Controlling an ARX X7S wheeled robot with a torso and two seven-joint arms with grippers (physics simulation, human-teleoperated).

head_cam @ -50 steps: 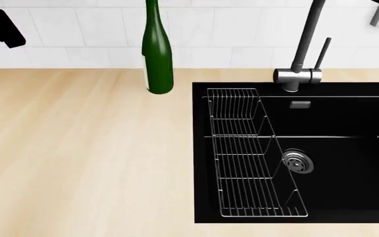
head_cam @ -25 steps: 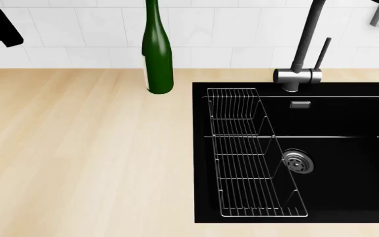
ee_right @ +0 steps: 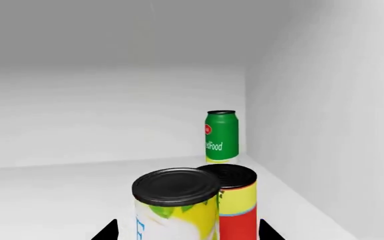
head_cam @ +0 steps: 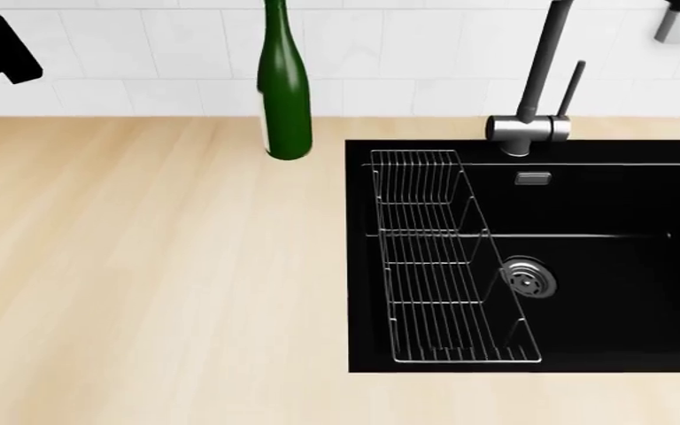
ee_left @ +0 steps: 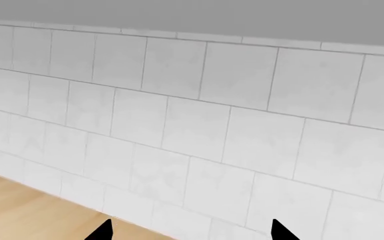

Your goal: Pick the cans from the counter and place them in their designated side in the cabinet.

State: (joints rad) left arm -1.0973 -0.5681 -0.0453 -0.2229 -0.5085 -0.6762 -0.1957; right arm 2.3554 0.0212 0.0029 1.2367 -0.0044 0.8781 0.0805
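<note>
Counter (head_cam: 151,283) of light beige wood grain fills the near part of the head view, with a black rectangular sink (head_cam: 600,204) set into its right side. A silver wire rack (head_cam: 446,266) lies in the sink's left half, just left of the round metal drain (head_cam: 528,277). At the far edge, a tall green glass bottle (head_cam: 281,88) stands upright before the white tiled wall (head_cam: 411,53), and a dark grey faucet (head_cam: 541,80) rises behind the sink. No tins show on the worktop here.

Only the right wrist view shows them: inside a white cabinet (ee_right: 325,100), the yellow and white can (ee_right: 176,205) stands nearest, touching the red and yellow can (ee_right: 235,205) just beyond. A green can (ee_right: 221,136) stands further back by the side wall. The right gripper (ee_right: 186,232) has its black fingertips (ee_right: 105,232) apart, either side of the pair, gripping nothing.

The left wrist view shows the left gripper (ee_left: 188,231) facing tiles, fingers spread and empty.
</note>
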